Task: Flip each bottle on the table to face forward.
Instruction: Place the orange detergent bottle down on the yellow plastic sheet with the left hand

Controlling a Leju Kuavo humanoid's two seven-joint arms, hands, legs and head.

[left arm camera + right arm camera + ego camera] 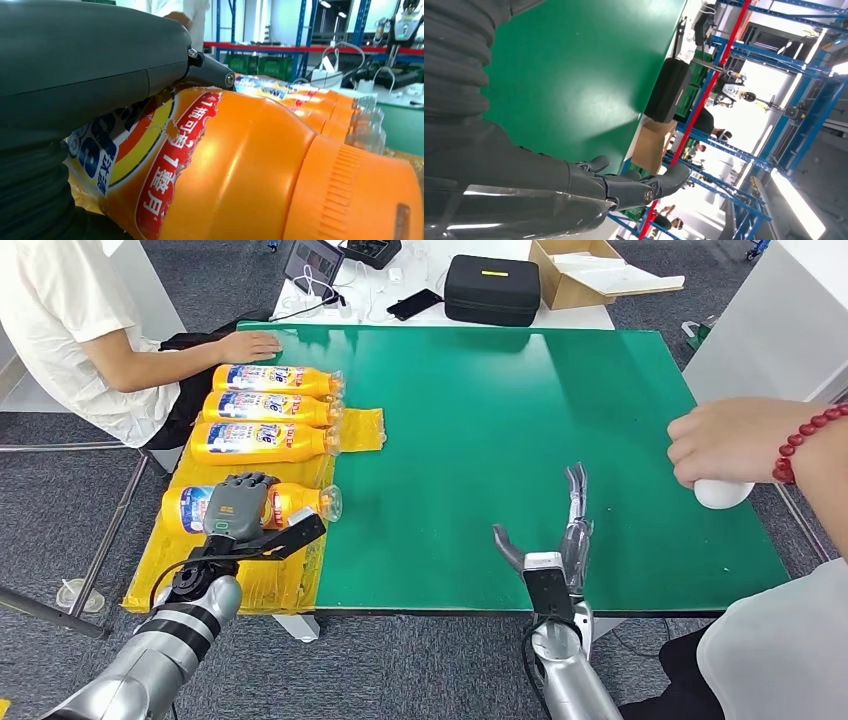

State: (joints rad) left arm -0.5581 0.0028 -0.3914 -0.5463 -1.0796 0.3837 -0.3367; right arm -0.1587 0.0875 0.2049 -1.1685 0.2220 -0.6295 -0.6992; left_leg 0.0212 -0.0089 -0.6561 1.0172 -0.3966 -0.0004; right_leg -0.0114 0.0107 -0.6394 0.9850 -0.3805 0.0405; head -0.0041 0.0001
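Several orange bottles lie on their sides in a row on a yellow sheet at the left of the green table. The far three show their blue and white labels, caps pointing right. My left hand lies over the nearest bottle, fingers curled across its label and thumb along its near side. Up close, that bottle shows a red and yellow label under my left hand. My right hand hovers open over the bare green table, its fingers straight and holding nothing.
A person in white sits at the left with a hand on the table's far corner. At the right edge another person's hand, with a red bead bracelet, rests on a white object. A black case and cardboard box stand behind.
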